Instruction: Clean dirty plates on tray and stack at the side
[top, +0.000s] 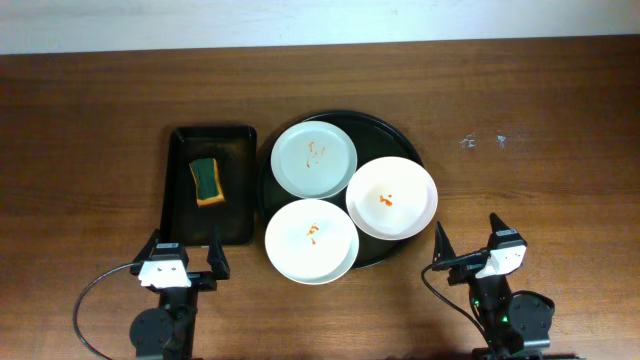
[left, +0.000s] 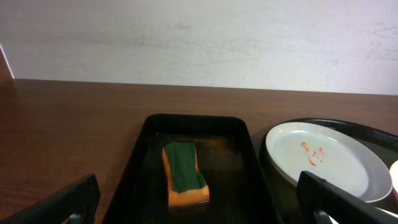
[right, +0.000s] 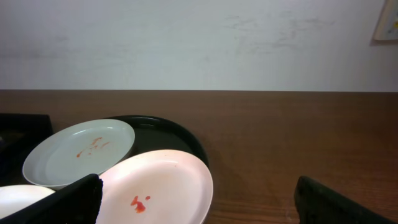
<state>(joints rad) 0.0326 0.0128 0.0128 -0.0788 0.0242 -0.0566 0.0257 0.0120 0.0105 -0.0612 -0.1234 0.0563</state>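
Three smeared plates lie on the round black tray (top: 400, 135): a pale grey one (top: 314, 159) at the back, a white one (top: 392, 197) at the right, a white one (top: 311, 240) at the front. All carry orange-red smears. My left gripper (top: 186, 253) is open and empty near the front table edge, in front of the rectangular tray. My right gripper (top: 468, 236) is open and empty, to the right of the round tray. The left wrist view shows the grey plate (left: 326, 158); the right wrist view shows the grey plate (right: 78, 152) and the right white plate (right: 155, 186).
A small rectangular black tray (top: 178, 205) left of the round tray holds a green and orange sponge (top: 207, 181), also in the left wrist view (left: 184, 173). Bare brown table (top: 540, 140) extends to the right and left.
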